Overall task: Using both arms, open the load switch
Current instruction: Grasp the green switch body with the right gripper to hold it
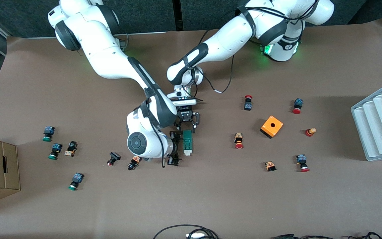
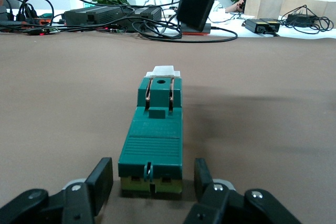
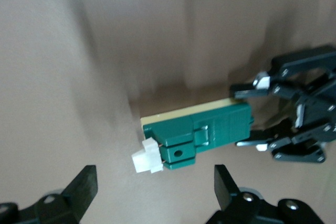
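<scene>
From the front, the load switch [image 1: 187, 142] lies mid-table at 6 o'clock of the left gripper [image 1: 187, 126]; the left wrist view shows those fingers [image 2: 103, 179] on either side of its end — in the right wrist view the right gripper [image 3: 152, 188] hangs over it, spread wide.

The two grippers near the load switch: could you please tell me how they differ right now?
The left gripper is partly open around the load switch at its plain end; the right gripper is open, holding nothing. The left sits low at the table; the right hovers over the white-tab end. Both are black and two-fingered.
</scene>
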`<state>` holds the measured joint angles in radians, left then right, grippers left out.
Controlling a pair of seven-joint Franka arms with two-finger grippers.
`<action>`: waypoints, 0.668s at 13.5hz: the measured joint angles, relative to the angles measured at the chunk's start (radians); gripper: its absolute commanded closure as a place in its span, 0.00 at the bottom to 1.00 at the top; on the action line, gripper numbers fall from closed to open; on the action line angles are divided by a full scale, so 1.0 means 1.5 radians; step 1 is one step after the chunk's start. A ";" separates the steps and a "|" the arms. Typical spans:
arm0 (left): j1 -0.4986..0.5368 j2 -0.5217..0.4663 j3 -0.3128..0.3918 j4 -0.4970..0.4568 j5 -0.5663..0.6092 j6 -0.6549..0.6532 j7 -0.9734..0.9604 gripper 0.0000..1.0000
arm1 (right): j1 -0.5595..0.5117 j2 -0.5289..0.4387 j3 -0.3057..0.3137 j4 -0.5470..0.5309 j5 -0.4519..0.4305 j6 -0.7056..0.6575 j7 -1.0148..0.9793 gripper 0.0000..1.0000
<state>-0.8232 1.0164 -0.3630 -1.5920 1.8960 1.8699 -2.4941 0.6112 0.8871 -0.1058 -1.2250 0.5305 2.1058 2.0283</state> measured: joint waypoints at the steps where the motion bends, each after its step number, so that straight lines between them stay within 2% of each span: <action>1: 0.000 0.000 0.000 0.000 0.000 0.000 0.000 0.30 | 0.001 0.008 0.001 0.001 0.010 0.011 0.012 0.05; 2: 0.000 0.000 0.000 0.000 0.000 0.000 0.000 0.30 | 0.003 0.015 0.002 0.003 0.020 0.017 0.021 0.07; 3: 0.000 0.000 0.000 0.000 0.000 0.000 0.000 0.30 | 0.003 0.021 0.002 0.003 0.028 0.021 0.024 0.14; 9: 0.000 0.000 0.000 0.000 0.000 0.000 -0.010 0.29 | 0.002 0.041 0.002 0.024 0.049 0.026 0.036 0.17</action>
<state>-0.8232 1.0165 -0.3627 -1.5918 1.8961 1.8698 -2.5086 0.6145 0.9483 -0.1025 -1.1892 0.6046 2.1448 2.0823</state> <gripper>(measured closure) 0.291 0.159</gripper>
